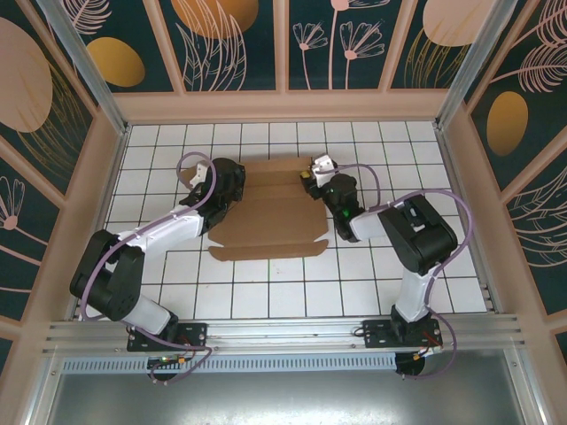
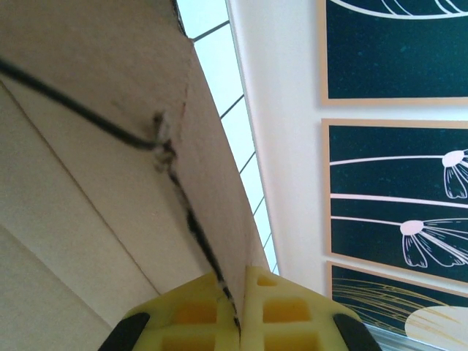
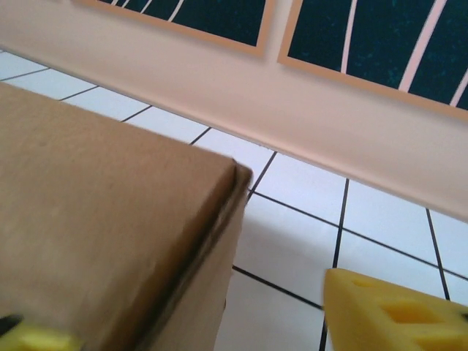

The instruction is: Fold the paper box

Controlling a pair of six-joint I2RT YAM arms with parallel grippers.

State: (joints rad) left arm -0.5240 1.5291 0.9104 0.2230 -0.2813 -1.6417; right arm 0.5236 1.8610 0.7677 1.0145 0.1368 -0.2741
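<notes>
Paper box (image 1: 270,217) on white tiles (image 1: 266,297); left gripper (image 2: 235,307) pinches its nine o'clock flap, right gripper (image 1: 307,180) spread astride its two o'clock corner

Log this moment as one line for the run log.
paper box: fold unfinished | left pincer: shut on box flap | right pincer: open at box corner

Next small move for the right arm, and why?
Probably close the right gripper on the paper box. Its fingers straddle a raised cardboard corner, with a gap beside one finger, while the left gripper already pinches its own flap.
</notes>
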